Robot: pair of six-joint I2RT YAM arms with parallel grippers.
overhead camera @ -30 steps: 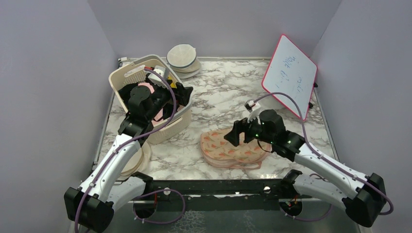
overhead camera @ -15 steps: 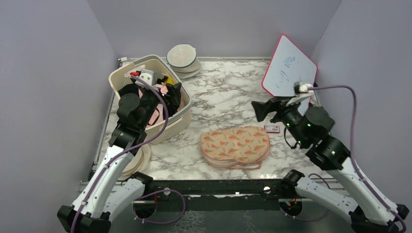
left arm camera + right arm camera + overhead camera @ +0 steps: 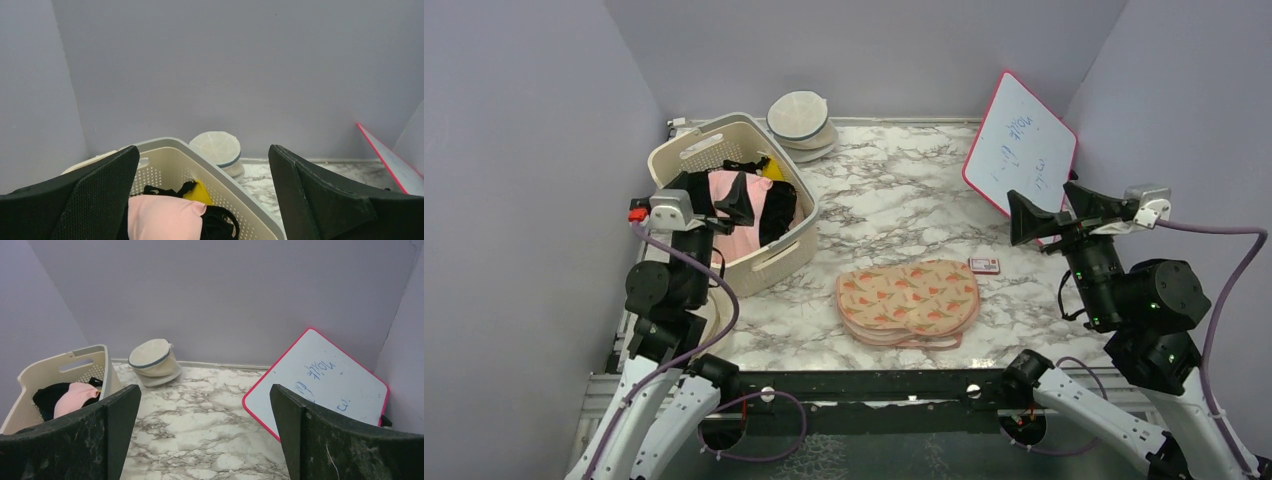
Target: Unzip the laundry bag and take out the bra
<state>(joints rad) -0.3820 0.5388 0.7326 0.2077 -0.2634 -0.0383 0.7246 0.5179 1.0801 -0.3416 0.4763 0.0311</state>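
Note:
The peach laundry bag [image 3: 908, 300] lies flat on the marble table, front centre, with nothing touching it. The pale pink bra [image 3: 732, 205] rests in the cream basket [image 3: 724, 132] among black garments, and shows again as the bra [image 3: 165, 217] and the bra [image 3: 75, 395]. My left gripper [image 3: 716, 195] hovers open and empty above the basket's near side, its jaws wide apart in the left gripper [image 3: 202, 150] view. Raised high at the right, my right gripper [image 3: 1039, 205] stands open and empty, well clear of the bag, with bare table between the jaws of the right gripper [image 3: 204, 388].
Cream-white domed cases [image 3: 802, 118] are stacked at the back by the wall. A red-framed whiteboard [image 3: 1022, 150] leans at the right. A small red-and-white card [image 3: 985, 265] lies right of the bag. Another cream case [image 3: 714, 325] lies beside my left arm.
Both arms have pulled back and risen. The left gripper came out of the basket, leaving the pink bra there. The right gripper lifted off the bag and swung right.

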